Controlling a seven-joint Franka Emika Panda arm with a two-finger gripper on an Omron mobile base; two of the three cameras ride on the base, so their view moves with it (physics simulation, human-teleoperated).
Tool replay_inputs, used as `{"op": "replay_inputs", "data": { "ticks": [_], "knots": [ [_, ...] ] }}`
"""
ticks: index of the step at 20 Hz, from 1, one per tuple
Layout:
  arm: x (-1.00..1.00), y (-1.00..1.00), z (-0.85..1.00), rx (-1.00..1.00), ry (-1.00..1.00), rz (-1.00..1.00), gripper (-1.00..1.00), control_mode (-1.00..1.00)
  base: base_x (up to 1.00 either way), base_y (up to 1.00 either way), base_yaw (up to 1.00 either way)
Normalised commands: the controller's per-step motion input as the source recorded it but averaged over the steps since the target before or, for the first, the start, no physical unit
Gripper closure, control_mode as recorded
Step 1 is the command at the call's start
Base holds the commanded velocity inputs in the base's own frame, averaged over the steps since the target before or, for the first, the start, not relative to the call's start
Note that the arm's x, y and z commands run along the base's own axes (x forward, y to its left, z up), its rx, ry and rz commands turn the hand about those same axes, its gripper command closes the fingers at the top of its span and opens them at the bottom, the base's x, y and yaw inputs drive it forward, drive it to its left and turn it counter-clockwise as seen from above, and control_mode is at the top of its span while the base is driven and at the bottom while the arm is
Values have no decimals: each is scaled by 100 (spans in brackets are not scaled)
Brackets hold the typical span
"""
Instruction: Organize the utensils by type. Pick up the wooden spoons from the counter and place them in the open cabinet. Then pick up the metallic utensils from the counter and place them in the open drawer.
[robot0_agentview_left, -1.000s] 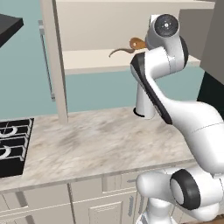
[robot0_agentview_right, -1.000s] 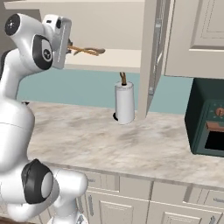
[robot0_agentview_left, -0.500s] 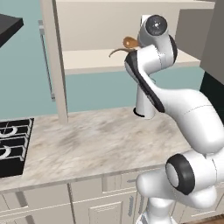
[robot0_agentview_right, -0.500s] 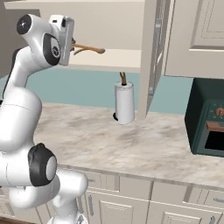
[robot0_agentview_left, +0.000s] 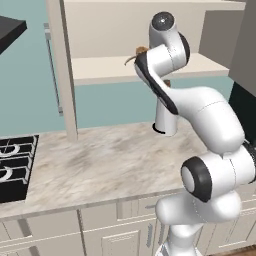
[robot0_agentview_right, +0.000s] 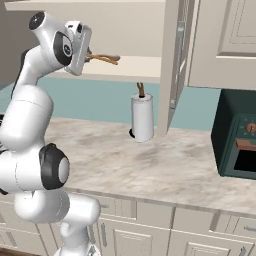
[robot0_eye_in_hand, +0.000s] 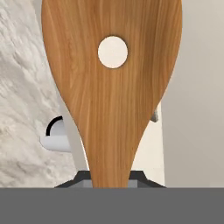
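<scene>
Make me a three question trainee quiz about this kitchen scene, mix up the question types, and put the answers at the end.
1. True or false: the pincer is shut on a wooden spoon.
2. The spoon is held over: A) stove, B) open cabinet shelf, C) oven.
3. Fill in: a white paper towel roll stands on the ____.

Key: 1 true. 2 B. 3 counter.

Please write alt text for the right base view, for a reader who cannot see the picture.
A white robot arm holds an orange-brown wooden spoon in its jaws, over the flat shelf of the open cream wall cabinet. Below, a white paper towel roll stands on the beige marbled stone counter, with a dark green oven at the right.
</scene>
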Motion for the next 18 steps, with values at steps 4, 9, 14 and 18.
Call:
{"op": "replay_inputs", "data": {
  "ticks": [4,9,14,18],
  "knots": [
    [49,0,-16,0,15,0,100,-100,0,0,0],
    [54,0,-15,0,2,0,100,-100,0,0,0],
    [51,0,-23,0,0,0,100,-100,0,0,0],
    [38,2,-24,0,1,0,100,-100,0,0,0]
  ]
}}
